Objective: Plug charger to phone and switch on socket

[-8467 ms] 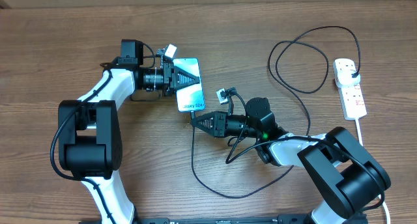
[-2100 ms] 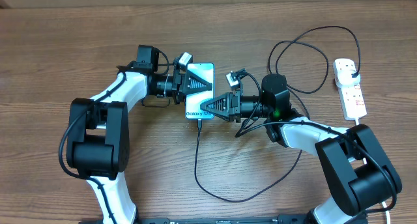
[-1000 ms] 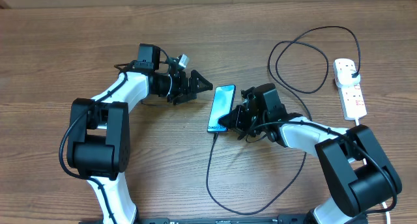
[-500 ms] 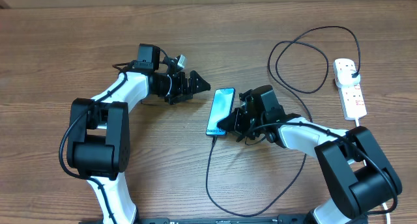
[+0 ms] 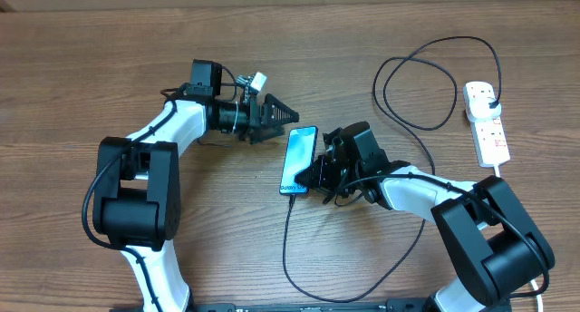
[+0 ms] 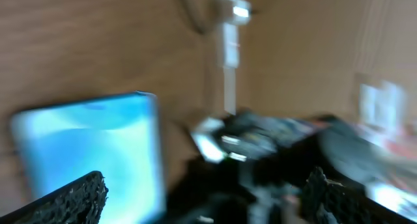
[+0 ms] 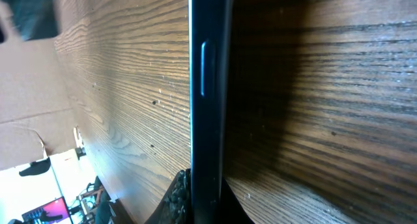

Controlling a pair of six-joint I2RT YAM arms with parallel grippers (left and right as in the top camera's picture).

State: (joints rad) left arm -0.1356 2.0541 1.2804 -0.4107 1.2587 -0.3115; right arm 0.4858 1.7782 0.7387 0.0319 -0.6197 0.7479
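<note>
The phone (image 7: 210, 120) edge-on, side button showing; a finger pad (image 7: 177, 195) touching it low; wooden table (image 7: 117, 87) behind.

Fixed overhead camera looks straight down on the brown wood-grain worktop (image 5: 91, 58), far enough back to take in the whole scene. Left wrist camera, blurred, looks out low between its own black textured fingers (image 6: 71, 201) at the slim blue-screened smartphone (image 6: 91, 152) and the white elongated power strip (image 6: 229, 35) beyond. Right wrist camera sits hard against the smartphone's dark edge (image 7: 207, 87), facing along the wood grain. All three views share the smartphone (image 5: 298, 160).
</note>
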